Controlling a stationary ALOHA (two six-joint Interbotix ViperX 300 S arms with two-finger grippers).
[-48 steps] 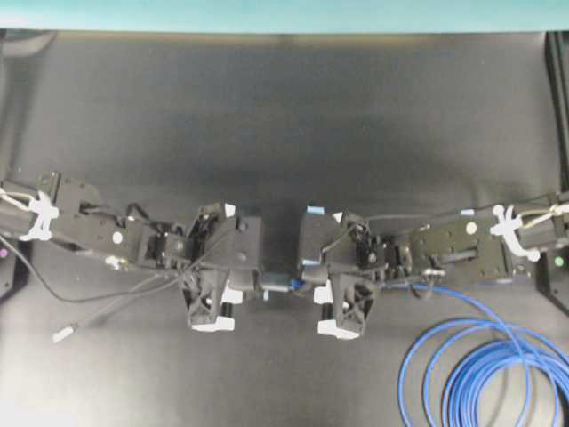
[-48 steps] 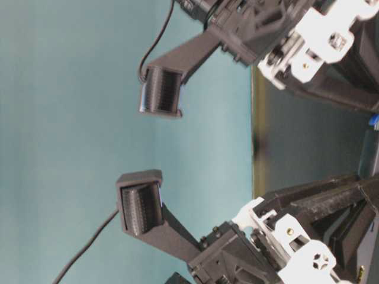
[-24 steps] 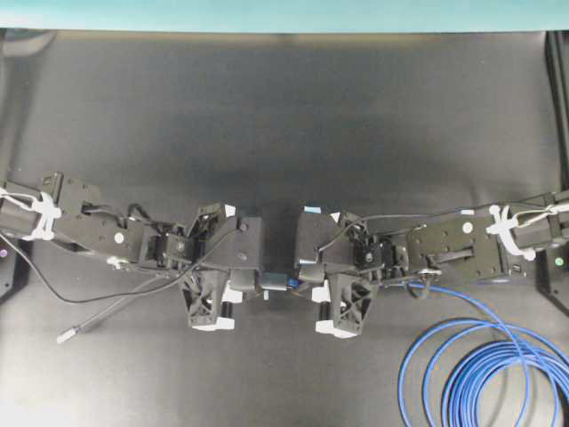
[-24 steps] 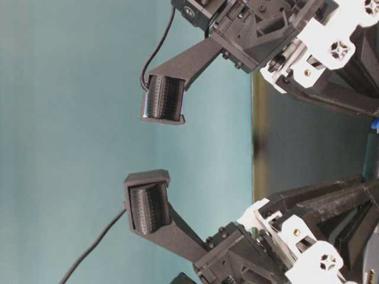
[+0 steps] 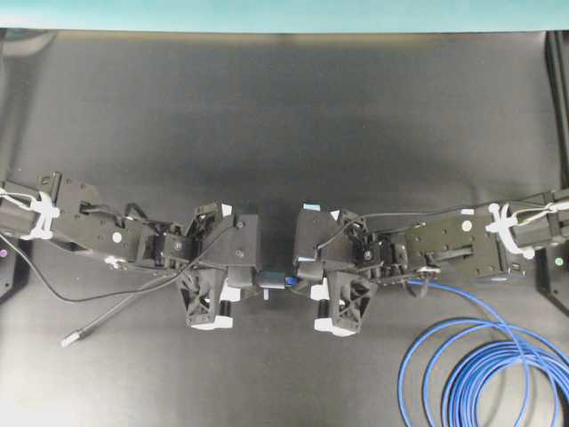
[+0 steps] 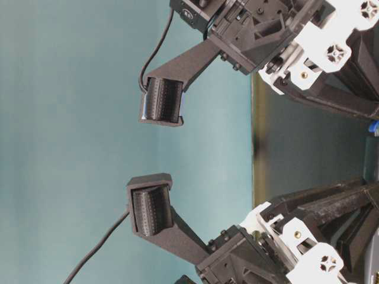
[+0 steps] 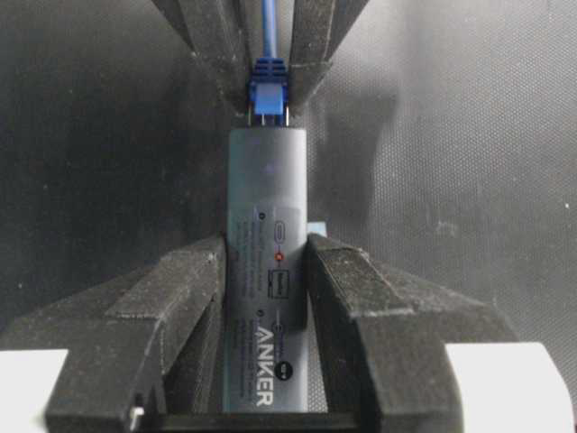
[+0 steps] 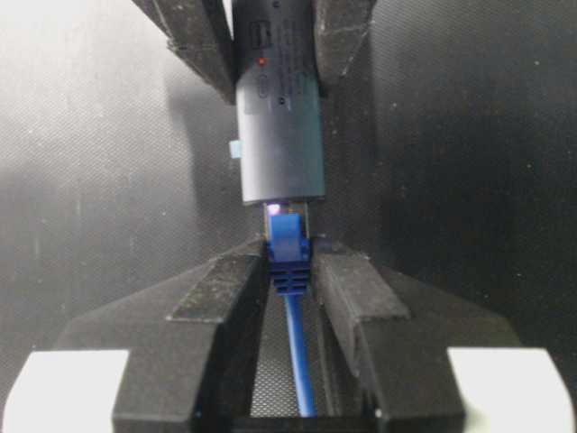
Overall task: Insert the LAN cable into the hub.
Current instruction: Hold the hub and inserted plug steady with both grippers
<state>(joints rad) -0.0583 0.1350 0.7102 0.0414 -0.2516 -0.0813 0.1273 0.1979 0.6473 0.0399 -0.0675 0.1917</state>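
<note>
The hub (image 7: 268, 271) is a dark-grey bar marked ANKER, and my left gripper (image 7: 266, 262) is shut on its sides. My right gripper (image 8: 288, 262) is shut on the blue plug (image 8: 287, 248) of the LAN cable (image 8: 296, 361). The two point at each other end to end. The plug's clear tip sits at the port in the hub's end (image 8: 287, 200); how deep it goes is hidden. In the overhead view the hub (image 5: 269, 281) and plug (image 5: 289, 281) meet between the left gripper (image 5: 249, 283) and the right gripper (image 5: 308, 281), low over the mat.
The blue cable's loops (image 5: 480, 374) lie at the front right of the black mat. The hub's thin grey cord (image 5: 133, 298) trails left to a small silver plug (image 5: 69, 340). The table-level view shows only close parts of the arms.
The two grippers have drawn closer together. The gap between the plug and the hub's end has closed, and the plug tip now sits at the port.
</note>
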